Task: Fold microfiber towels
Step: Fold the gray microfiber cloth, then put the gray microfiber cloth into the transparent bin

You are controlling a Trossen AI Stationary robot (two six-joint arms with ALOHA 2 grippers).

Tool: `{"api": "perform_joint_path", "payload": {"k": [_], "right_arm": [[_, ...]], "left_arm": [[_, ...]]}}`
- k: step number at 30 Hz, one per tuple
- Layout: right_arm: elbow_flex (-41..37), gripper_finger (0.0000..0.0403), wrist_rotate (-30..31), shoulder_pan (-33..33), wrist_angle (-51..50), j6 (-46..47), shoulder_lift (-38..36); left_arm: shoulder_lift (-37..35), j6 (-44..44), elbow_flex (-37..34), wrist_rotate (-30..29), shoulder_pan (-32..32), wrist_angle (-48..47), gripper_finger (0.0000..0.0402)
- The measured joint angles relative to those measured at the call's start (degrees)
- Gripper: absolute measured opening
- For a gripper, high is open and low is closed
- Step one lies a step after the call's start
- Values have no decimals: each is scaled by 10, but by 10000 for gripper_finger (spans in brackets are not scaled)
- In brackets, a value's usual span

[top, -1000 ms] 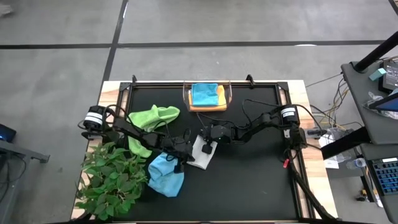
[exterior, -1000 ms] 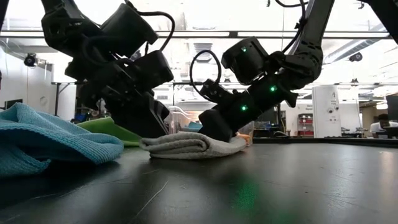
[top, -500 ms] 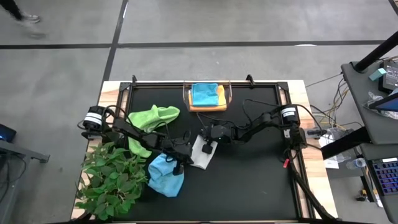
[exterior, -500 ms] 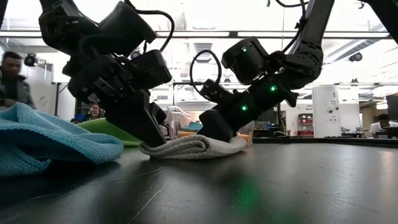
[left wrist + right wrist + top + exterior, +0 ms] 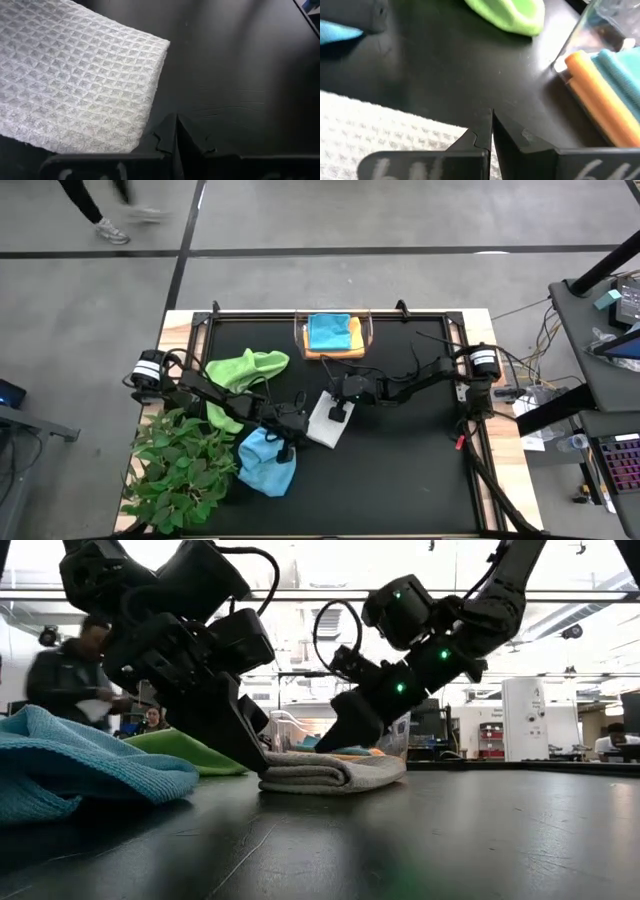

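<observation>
1. The pale grey-white towel lies folded near the middle of the black tabletop, its rounded fold edge showing in the low view.
2. The left gripper is low at the grey-white towel's edge on the side toward the plant, its fingers clenched together with nothing between them; in the left wrist view the fingertips rest on the tabletop just beside the towel's corner.
3. The right gripper is over the grey-white towel from the opposite side, its fingers likewise pressed shut and empty, the tips lifted clear of the towel.
4. The light blue towel lies crumpled near the grey-white towel, beside the plant.
5. The lime green towel lies loose, farther from the grey-white towel, behind the left arm.
6. The teal towel sits folded on the yellow-orange towel in the clear bin at the tabletop's far edge, well apart from the grey-white towel.
7. The leafy plant stands at the left near corner.
8. A person passes in the room behind the tabletop.
</observation>
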Motion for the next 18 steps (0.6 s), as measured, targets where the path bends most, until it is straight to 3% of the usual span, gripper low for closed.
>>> {"api": "perform_joint_path", "payload": {"k": [9, 18], "right_arm": [[13, 9, -9, 1, -198, 46, -123], [8, 9, -105, 2, -381, 159, -256]], "left_arm": [[-17, 2, 0, -4, 1, -3, 0], [-46, -1, 1, -24, 11, 8, 0]]}}
